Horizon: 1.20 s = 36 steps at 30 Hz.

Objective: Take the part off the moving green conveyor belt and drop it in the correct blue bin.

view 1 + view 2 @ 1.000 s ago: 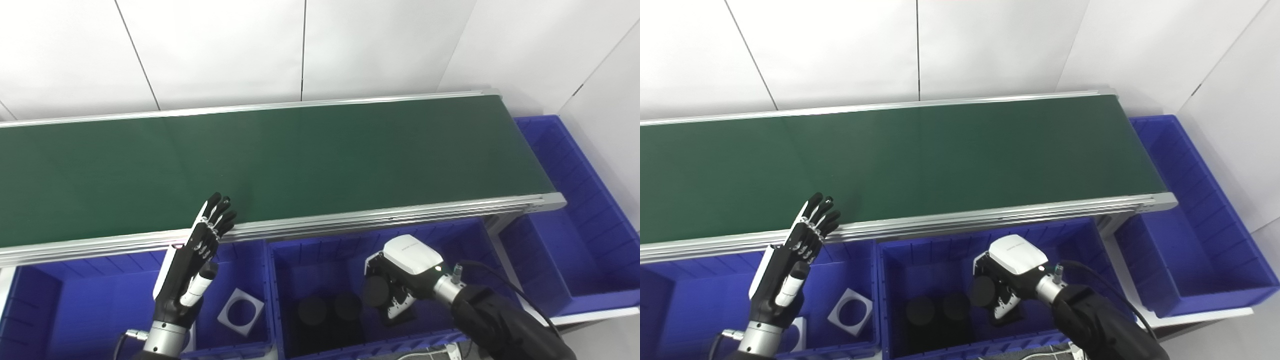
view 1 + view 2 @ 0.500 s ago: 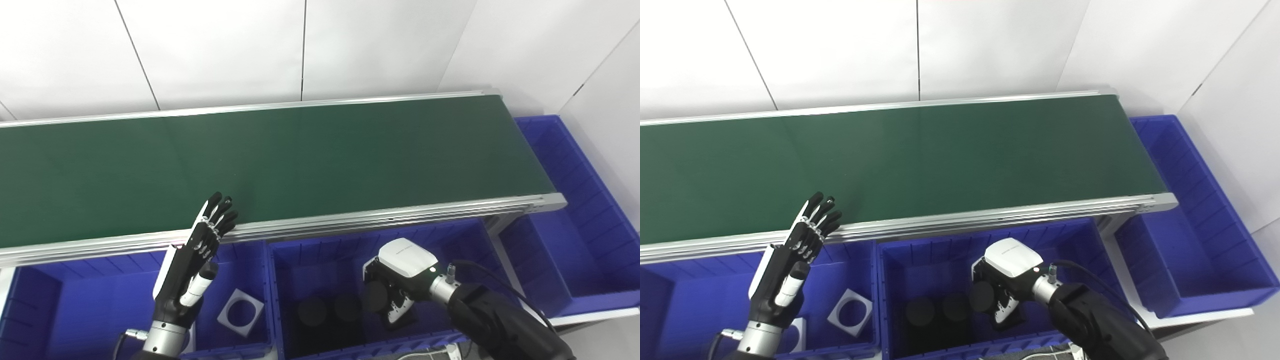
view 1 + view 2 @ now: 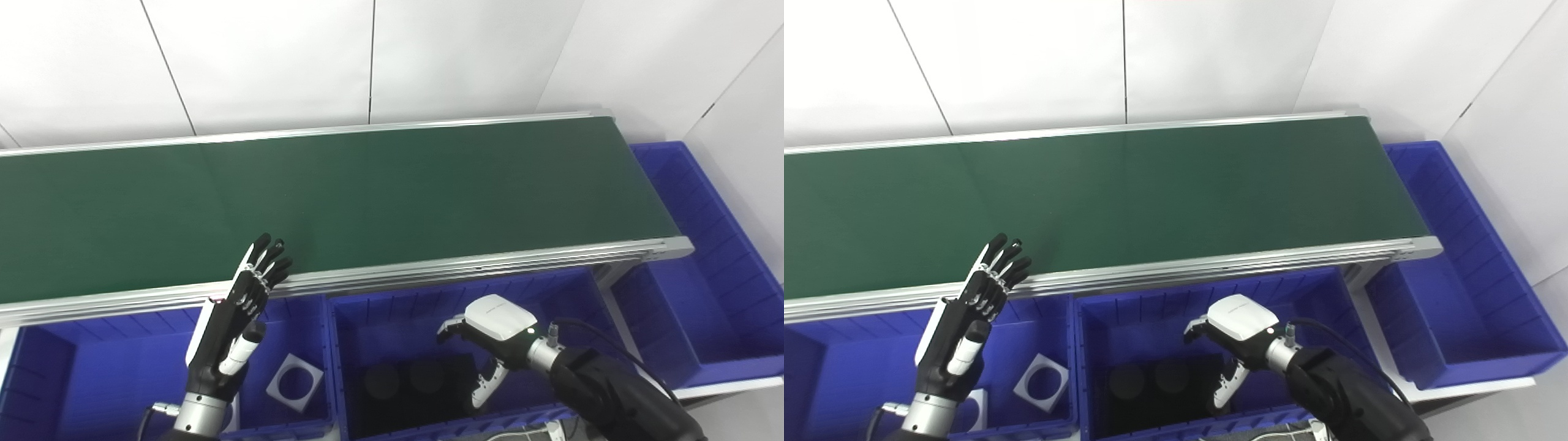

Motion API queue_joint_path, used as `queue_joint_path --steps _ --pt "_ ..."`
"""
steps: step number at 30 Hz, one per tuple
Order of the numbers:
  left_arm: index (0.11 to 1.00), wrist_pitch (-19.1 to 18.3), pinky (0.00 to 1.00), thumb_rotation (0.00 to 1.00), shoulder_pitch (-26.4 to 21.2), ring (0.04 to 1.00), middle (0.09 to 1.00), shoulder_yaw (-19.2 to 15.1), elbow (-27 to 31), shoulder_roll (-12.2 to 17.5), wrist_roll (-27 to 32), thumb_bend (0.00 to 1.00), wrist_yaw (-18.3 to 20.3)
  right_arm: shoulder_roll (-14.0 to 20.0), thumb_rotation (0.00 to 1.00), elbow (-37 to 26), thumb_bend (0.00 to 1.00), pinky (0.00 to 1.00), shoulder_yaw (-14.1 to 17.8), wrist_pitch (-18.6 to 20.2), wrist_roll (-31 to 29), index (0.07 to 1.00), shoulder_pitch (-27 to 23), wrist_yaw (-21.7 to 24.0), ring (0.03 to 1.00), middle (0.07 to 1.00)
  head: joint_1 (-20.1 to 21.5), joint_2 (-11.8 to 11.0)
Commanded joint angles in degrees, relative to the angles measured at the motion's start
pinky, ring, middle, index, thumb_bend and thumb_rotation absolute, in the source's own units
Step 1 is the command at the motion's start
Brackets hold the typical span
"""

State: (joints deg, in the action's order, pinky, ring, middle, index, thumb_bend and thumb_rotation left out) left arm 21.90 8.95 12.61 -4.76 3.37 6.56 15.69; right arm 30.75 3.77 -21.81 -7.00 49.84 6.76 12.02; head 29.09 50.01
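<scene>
White wall panels (image 3: 275, 61) backed the long green conveyor belt (image 3: 367, 190), which carried no part on its visible length. Along its near aluminium rail (image 3: 429, 269) stood three blue bins: a left bin (image 3: 92, 373), a middle bin (image 3: 392, 306) and a right-end bin (image 3: 704, 269) past the belt's end. The right arm's black sleeve (image 3: 612, 398) reached into the middle bin, where the right hand (image 3: 484, 349) hung with fingers and thumb spread apart, holding nothing. Beneath and just left of it lay the black round parts (image 3: 404, 380), dark against the bin's shadowed floor; how many lay there could not be told for certain. Half a second before, that hand had been clamped on a black disc above the same bin; now the disc was out of its grasp. The left hand (image 3: 236, 324) stayed raised over the left bin's right end, fingers straight and slightly apart, empty, its fingertips (image 3: 269, 254) overlapping the belt's near rail. Below it lay a white square part with a round hole (image 3: 294, 381), and a second white piece (image 3: 977, 407) was mostly hidden behind the left wrist.
</scene>
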Motion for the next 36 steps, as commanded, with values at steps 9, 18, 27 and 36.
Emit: queue_joint_path --steps 9,18,27,36 --pt "0.976 1.0 0.9 0.81 0.0 0.894 0.941 0.0 1.4 -0.3 -0.2 0.77 0.3 0.9 0.33 -4.2 0.95 0.48 1.4 1.2 -0.3 0.702 0.2 0.6 0.624 0.725 -1.2 -0.4" --pt "0.974 0.6 0.9 0.82 0.1 0.89 0.944 0.1 1.2 -0.3 -0.5 0.78 0.3 -1.4 0.32 -15.9 0.94 0.46 4.7 3.0 -3.7 0.644 3.1 3.0 0.58 0.669 -3.0 -0.8" --pt "0.977 2.2 0.89 0.83 -0.5 0.889 0.95 -0.3 -1.1 0.6 -0.6 0.77 0.8 -7.5 0.32 -25.3 0.93 0.45 6.1 3.3 -7.5 0.633 3.9 3.4 0.567 0.643 -3.9 -2.9" --pt "0.97 4.7 0.89 0.84 -1.1 0.887 0.942 -0.8 -4.7 0.9 -0.6 0.77 1.3 -18.4 0.54 -19.9 0.85 0.41 6.7 -7.0 -14.9 0.64 7.0 -10.7 0.519 0.607 -6.4 -6.8"
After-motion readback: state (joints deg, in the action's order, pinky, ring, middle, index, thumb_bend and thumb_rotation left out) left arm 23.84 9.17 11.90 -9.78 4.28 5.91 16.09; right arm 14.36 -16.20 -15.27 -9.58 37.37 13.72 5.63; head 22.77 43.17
